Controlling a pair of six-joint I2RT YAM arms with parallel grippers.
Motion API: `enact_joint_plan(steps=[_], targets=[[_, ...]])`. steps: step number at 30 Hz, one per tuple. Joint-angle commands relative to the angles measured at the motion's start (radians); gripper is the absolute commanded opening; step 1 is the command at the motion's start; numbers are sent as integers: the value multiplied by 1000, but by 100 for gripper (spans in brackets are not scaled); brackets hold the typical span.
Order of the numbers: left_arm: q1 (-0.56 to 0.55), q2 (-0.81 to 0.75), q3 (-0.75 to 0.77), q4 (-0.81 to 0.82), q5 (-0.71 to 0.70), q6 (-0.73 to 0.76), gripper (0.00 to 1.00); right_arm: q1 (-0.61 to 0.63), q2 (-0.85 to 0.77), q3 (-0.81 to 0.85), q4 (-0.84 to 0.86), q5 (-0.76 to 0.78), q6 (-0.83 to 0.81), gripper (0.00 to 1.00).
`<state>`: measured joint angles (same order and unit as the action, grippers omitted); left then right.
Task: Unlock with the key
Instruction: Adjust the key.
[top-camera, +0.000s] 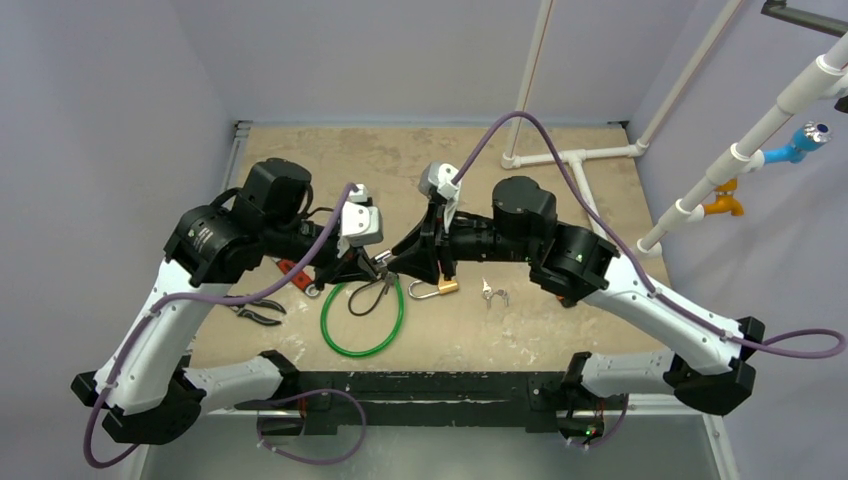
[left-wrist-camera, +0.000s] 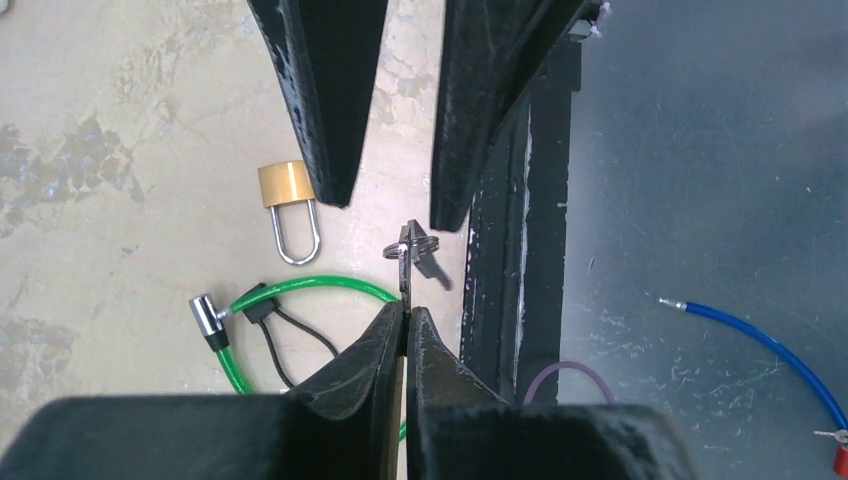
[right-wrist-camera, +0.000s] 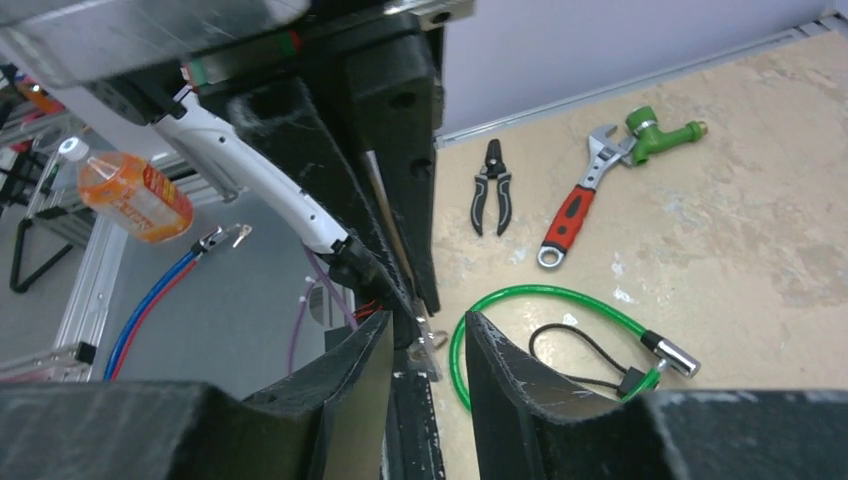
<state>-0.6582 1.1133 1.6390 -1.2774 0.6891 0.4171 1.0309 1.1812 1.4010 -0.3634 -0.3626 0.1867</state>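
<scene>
**Key clamped in left jaws, padlock lying apart**

On your worktop (left-wrist-camera: 120, 120), the green cable lock (left-wrist-camera: 300, 288) curls just beside the brass padlock (left-wrist-camera: 287, 187). The padlock lies flat, its shackle toward the cable. Your right jaws stand apart, tips either side of the key's ring. Your left jaws are pressed together on the key (left-wrist-camera: 404, 275), held high above the worktop.

From above, the key (top-camera: 385, 265) at centre frame is too small to make out, and the left arm (top-camera: 160, 330) covers most of the red wrench (top-camera: 292, 270). In the left wrist view, the loop of the green cable lock (left-wrist-camera: 310, 283) disappears behind the fingers (left-wrist-camera: 360, 360) at the bottom edge.
</scene>
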Motion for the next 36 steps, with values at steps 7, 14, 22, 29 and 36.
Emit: enact_joint_plan(steps=[7, 14, 22, 29, 36], targets=[[-13, 16, 45, -8, -23, 5, 0, 68, 33, 39, -10, -59, -81, 27], [-12, 17, 45, -11, -7, 3, 0, 89, 73, 57, -28, -54, -89, 15], [-12, 17, 54, -17, 9, 3, 0, 94, 87, 57, -16, -34, -94, 31], [-13, 13, 52, -21, 12, 10, 0, 94, 64, 43, -6, -11, -88, 0], [-12, 13, 58, -28, -2, 26, 0, 94, 43, 37, -46, 21, -93, 6]])
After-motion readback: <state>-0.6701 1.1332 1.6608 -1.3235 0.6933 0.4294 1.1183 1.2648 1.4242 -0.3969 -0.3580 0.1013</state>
